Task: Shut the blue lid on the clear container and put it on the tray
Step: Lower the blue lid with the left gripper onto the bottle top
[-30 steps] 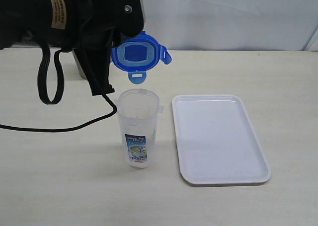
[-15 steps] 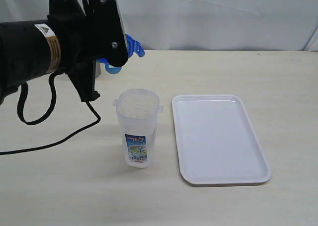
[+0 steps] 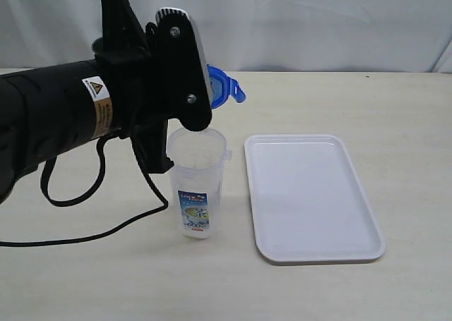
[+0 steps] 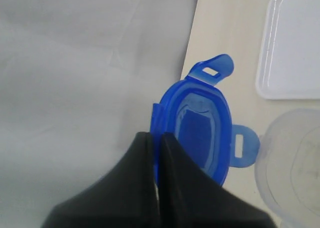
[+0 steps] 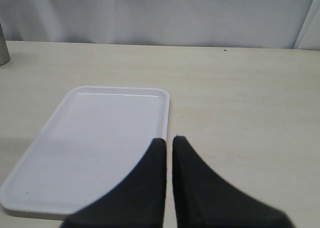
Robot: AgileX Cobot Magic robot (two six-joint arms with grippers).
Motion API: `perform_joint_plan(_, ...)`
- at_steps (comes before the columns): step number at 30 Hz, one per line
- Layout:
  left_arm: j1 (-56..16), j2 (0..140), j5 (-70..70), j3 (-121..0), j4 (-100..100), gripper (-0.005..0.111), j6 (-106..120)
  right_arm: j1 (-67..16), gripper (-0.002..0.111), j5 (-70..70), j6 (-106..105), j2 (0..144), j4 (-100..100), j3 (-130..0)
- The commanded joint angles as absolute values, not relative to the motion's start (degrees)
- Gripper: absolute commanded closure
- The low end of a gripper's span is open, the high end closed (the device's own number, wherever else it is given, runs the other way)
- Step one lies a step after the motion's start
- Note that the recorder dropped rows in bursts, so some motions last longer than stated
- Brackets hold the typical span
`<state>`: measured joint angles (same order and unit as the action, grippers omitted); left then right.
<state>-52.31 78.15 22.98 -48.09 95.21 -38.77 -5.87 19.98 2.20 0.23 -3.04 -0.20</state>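
Pinching glossy, roundish blue lid point(image 4: 200, 133)

Blue lid point(image 3: 224, 92): off container, up in air, higher than its rim & slightly to one side, tilted on edge, flaps sticking out. Clear container point(image 3: 196, 187): upright, mouth open, blue-green label low on side. Tray point(image 3: 311, 197): white, lying flat, near container, not touching.

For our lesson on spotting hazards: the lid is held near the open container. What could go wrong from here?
The left gripper pinches the lid only at its rim, so it may twist or slip. The tall container stands unheld; an off-centre push could topple it.
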Motion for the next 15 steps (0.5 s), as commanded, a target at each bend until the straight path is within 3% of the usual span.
perform_joint_plan(1,-52.7,77.8,23.5,-46.5,94.2,0.107,-39.4,-5.5,0.104,19.8,2.3,0.0,-3.4,0.0)
perform_joint_plan(15,-52.7,77.8,30.1,-46.1,95.9,0.107,-41.4,-5.5,0.104,19.8,2.3,0.0,-3.4,0.0)
